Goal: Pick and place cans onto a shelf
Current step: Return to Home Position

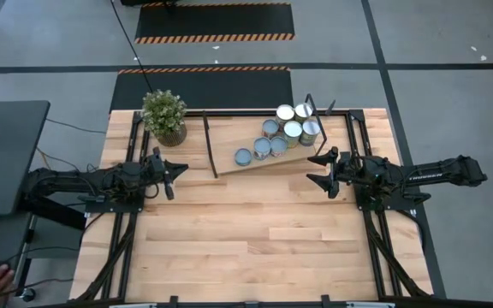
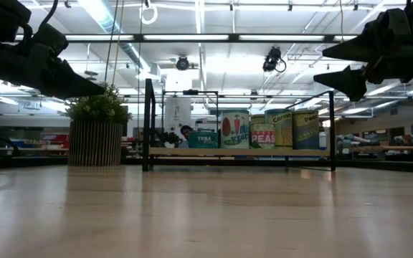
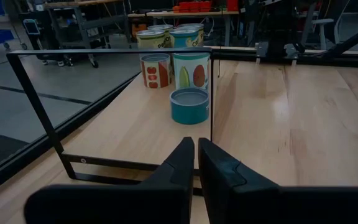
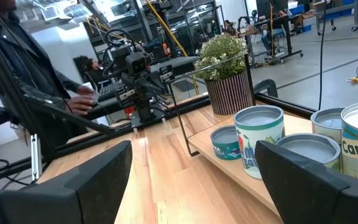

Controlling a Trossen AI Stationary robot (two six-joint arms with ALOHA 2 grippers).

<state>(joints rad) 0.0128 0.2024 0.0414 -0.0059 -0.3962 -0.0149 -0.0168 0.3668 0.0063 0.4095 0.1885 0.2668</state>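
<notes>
The cans (image 1: 282, 134) stand on the shelf (image 1: 228, 144), just ahead of the wide, empty right pincer (image 1: 313, 168); the left pincer (image 1: 181, 169) is pinched closed. Only the retreat home seems left.

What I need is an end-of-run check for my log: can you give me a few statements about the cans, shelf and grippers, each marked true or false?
1. Every can in view stands on the shelf. True: the cans cluster on the shelf.
2. The right gripper grips a can. False: its jaws are open and empty, in front of the shelf.
3. The potted plant stands on the shelf. False: it stands on the table, just off the shelf's end on the left arm's side.
4. The left gripper has its jaws shut and holds nothing. True.
</notes>
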